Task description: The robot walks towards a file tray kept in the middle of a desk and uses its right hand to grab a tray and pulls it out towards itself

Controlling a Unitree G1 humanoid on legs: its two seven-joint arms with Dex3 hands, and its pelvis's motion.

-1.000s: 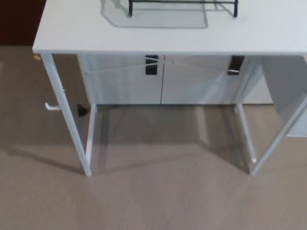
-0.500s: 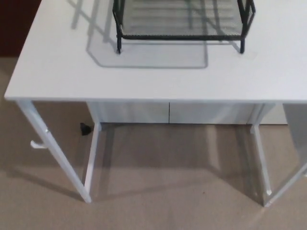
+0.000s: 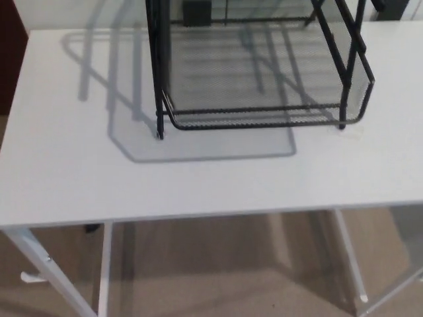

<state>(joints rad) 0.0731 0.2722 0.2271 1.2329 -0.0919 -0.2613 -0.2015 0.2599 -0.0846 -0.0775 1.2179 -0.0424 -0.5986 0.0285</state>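
Fingers of both hands are out of sight, so open or closed cannot be told. A black wire mesh file tray [image 3: 264,79] stands on the white surface [image 3: 79,172].

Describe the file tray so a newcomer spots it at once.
Start at the white desk filling most of the head view. Toward its far middle stands the file tray, a black wire frame with mesh shelves, casting a grey shadow. It is the only dark object on the white top.
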